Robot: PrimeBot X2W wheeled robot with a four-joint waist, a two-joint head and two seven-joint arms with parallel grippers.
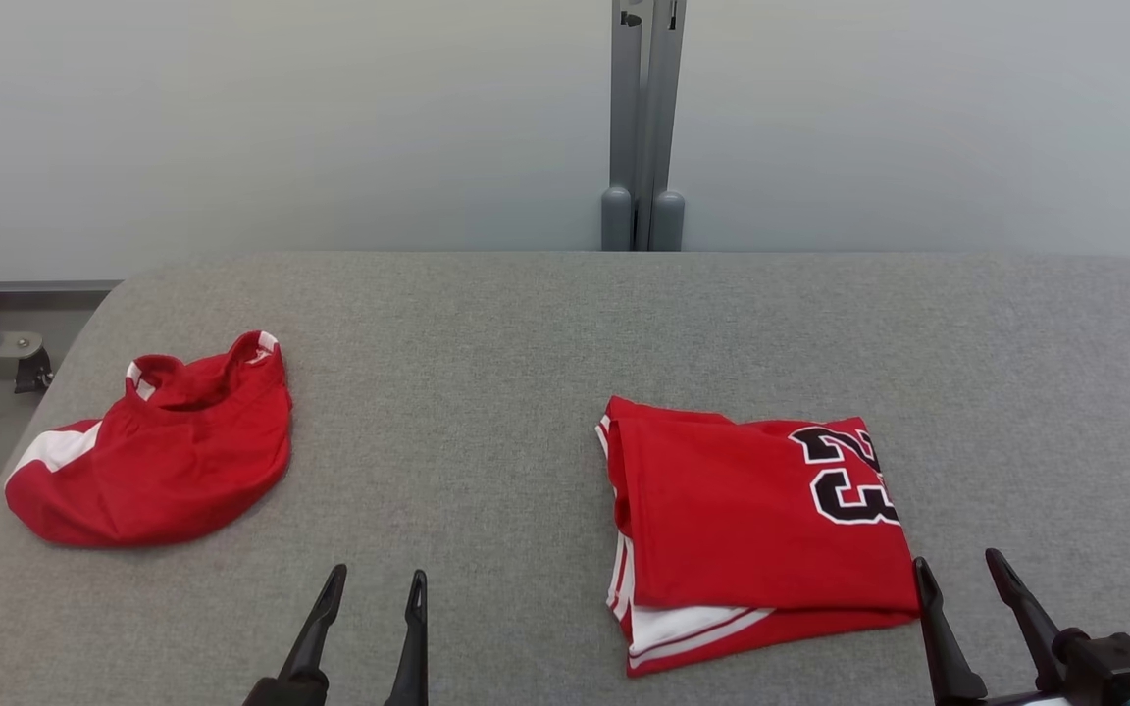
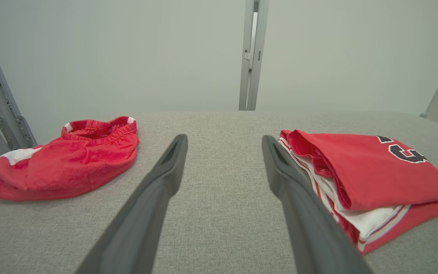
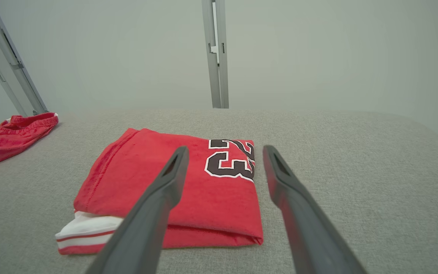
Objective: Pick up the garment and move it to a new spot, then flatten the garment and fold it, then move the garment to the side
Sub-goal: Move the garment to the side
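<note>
A red jersey (image 1: pixel 751 529) with a black number lies folded into a neat rectangle right of the table's middle, white trim showing at its near edge; it also shows in the left wrist view (image 2: pixel 371 179) and the right wrist view (image 3: pixel 188 190). My right gripper (image 1: pixel 962 574) stands open just off the jersey's near right corner, holding nothing (image 3: pixel 224 152). My left gripper (image 1: pixel 376 583) is open and empty over bare table, left of the jersey (image 2: pixel 224 140).
A second red garment (image 1: pixel 158 451) with white patches lies crumpled at the table's left, near the edge (image 2: pixel 59 163). The grey padded table (image 1: pixel 545 324) ends at a pale wall with a grey upright post (image 1: pixel 642 127).
</note>
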